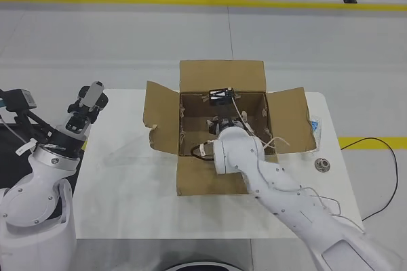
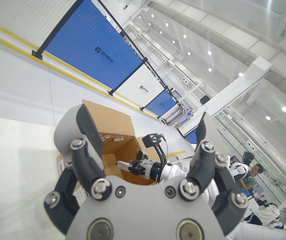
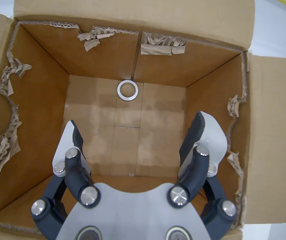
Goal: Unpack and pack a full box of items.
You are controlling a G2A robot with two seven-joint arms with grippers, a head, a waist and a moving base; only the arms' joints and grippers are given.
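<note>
Right wrist view: my right gripper (image 3: 136, 123) has its fingers (image 3: 198, 131) spread wide with nothing between them, hanging inside the open cardboard box (image 3: 133, 6) above the floor. The metal ring (image 3: 127, 90) lies flat on that floor ahead of my fingertips, at the foot of the far wall on the centre seam. It looks like the only item in there, so I judge unpacking is nearly done. To grab it well I'd go forward and down, put one finger in the hole since the wall leaves little room behind, pinch the rim, and lift straight up clear of the torn edges (image 3: 8, 81). My left gripper (image 2: 143, 116) is also wide and empty, raised at the table (image 1: 122, 176) edge, well apart from the box. A small metal part (image 1: 321, 163) and a packet (image 1: 315, 127) sit on the table beside the box. Writing: logo print on the wall panels (image 2: 93, 48) is not transcribed, and the label (image 2: 62, 167) on the box side is too small to read
</note>
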